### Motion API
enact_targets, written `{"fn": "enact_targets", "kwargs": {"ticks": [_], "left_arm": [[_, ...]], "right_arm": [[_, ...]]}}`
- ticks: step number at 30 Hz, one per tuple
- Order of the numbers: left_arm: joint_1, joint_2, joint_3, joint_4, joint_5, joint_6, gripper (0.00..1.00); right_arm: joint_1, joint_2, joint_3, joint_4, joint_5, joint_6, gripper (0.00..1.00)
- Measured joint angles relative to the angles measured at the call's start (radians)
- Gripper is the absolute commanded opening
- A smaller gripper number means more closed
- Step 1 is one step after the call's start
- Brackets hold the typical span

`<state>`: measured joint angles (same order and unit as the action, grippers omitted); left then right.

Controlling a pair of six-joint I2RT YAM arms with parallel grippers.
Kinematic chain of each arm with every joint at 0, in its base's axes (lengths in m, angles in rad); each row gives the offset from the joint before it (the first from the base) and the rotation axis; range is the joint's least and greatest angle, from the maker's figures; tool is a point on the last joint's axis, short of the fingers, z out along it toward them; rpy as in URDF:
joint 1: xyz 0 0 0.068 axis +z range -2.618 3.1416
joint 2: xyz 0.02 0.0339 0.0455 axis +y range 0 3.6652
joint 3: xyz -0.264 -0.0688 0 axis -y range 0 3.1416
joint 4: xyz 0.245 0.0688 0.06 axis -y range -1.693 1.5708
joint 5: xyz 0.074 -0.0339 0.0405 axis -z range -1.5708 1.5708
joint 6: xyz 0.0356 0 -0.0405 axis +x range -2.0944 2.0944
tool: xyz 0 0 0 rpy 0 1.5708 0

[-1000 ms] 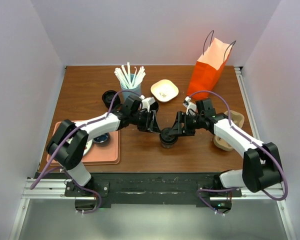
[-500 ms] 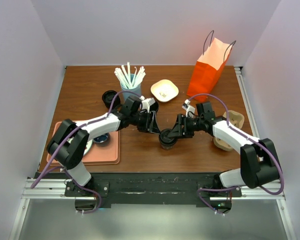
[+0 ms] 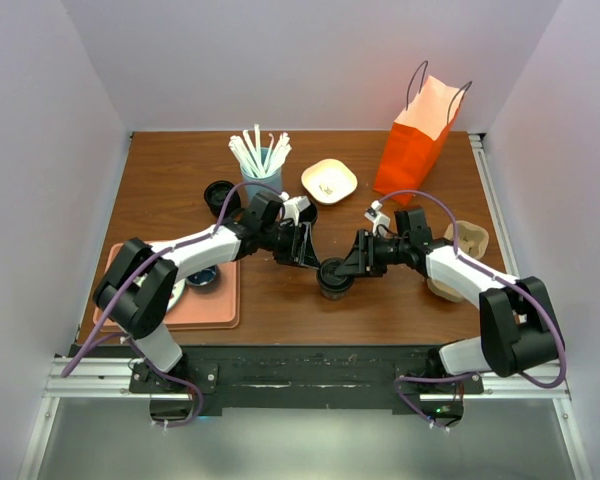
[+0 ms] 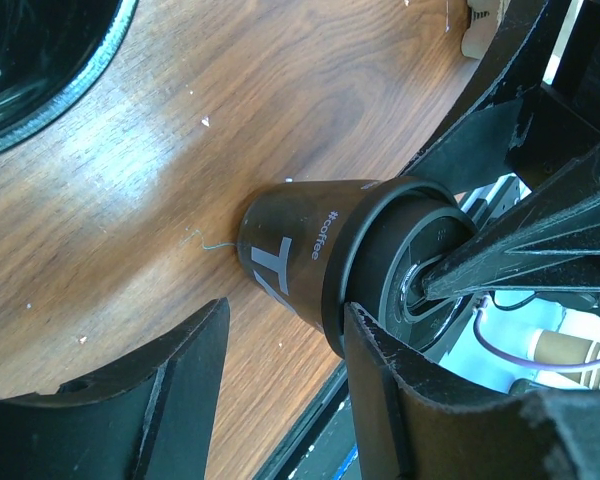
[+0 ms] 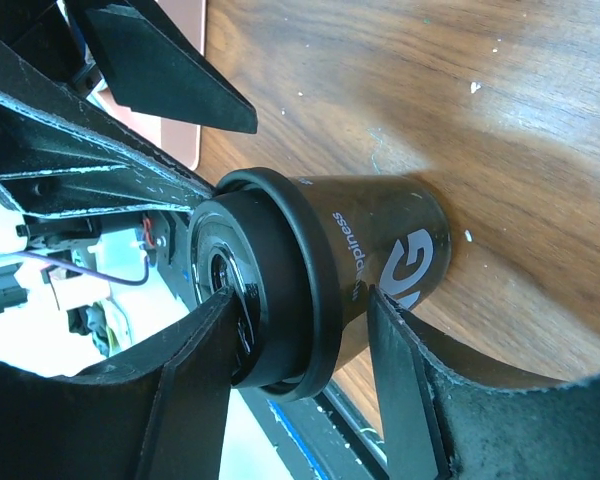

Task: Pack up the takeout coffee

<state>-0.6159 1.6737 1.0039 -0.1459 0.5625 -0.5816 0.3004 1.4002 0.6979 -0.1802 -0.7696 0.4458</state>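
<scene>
Standing upright on the table [image 3: 280,300] between the 2 grippers, the takeout coffee [image 3: 332,278] has its lid at the right gripper's [image 3: 346,268] parted fingertips, with the left gripper [image 3: 310,256], likewise parted, just beside it.

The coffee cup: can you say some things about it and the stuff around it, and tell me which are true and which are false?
1. The coffee cup stands upright on the table. True.
2. The cup has no lid. False: a round black lid sits on top of it.
3. The cup is already inside the orange bag. False: it is out on the table, and the bag stands apart at the far right.
4. The left hand and the right hand are both close to the cup. True.
5. White straws stick out of the blue tumbler. True.
</scene>
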Motion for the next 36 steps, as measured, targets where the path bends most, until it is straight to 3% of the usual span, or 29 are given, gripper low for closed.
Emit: {"fn": "enact_targets", "kwargs": {"ticks": [9,22,36], "left_arm": [[0.000,-0.006,-0.003,-0.010,-0.001,0.000,0.55],[-0.003,-0.040,0.042,-0.057,-0.008,0.026,0.67],[-0.035,0.003,-0.002,0.017,0.105,0.051,0.62]], "right_arm": [[-0.010,0.014,-0.040,0.090,-0.046,0.023,0.48],[0.001,0.029,-0.049,0.129,-0.089,0.024,0.49],[0.003,0.033,-0.028,0.099,-0.083,0.016,0.49]]}}
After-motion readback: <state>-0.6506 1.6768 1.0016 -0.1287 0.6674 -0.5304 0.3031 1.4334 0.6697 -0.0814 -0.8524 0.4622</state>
